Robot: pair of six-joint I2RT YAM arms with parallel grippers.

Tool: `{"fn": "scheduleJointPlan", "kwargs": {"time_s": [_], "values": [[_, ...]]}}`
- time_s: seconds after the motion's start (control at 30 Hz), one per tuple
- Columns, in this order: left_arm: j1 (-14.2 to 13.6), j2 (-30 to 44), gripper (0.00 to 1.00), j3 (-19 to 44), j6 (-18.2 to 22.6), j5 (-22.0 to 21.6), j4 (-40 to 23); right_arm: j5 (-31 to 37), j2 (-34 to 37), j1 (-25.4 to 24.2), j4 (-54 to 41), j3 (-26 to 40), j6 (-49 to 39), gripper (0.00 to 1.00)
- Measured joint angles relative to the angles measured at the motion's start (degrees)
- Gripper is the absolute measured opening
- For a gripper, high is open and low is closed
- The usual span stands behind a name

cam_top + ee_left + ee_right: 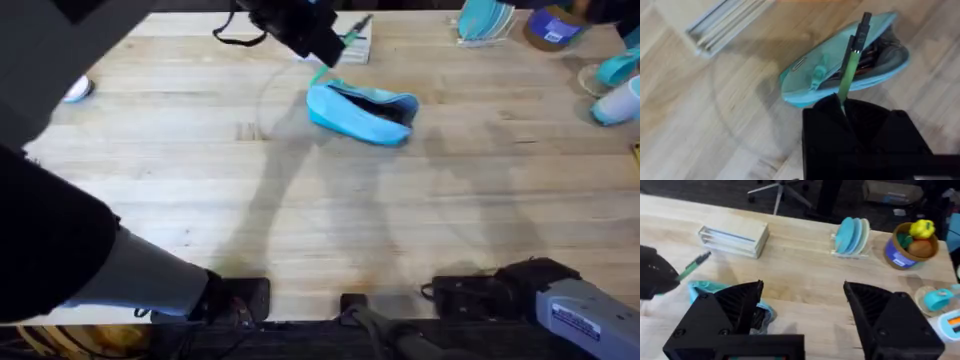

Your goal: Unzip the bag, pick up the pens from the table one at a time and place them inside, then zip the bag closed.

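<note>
Left gripper (842, 107) pinching green pen (852, 60), hovering just above open bag (362, 110); right gripper (802, 311) moving spread high above table.

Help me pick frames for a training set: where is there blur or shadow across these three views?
Overhead: the left arm looms dark and blurred at lower left, and soft shadows cross the pale wooden table below the turquoise zip pouch. Left wrist: the thin green pen and pouch are smeared. Right wrist: the black right gripper, open, looks soft up close.
</note>
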Motion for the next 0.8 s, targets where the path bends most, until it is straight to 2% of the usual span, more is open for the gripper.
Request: {"fn": "scheduleJointPlan", "kwargs": {"time_s": [0.23,0.4,0.57,0.8], "values": [[-4.6,0.0,0.04,0.0,22.3,8.6,1.4,0.0,-2.0,-4.9,-2.7,0.0,0.0,0.998],[-7.1,0.1,0.04,0.0,34.8,11.5,1.7,0.0,-2.0,-5.6,-3.4,0.0,0.0,0.998],[-9.4,2.1,0.04,0.0,40.6,12.7,2.1,0.0,-2.0,-5.6,-3.9,0.0,0.0,0.998],[-11.1,7.7,0.041,0.0,42.9,15.5,5.9,0.0,-2.0,-5.6,-3.9,0.0,0.0,0.998]]}}
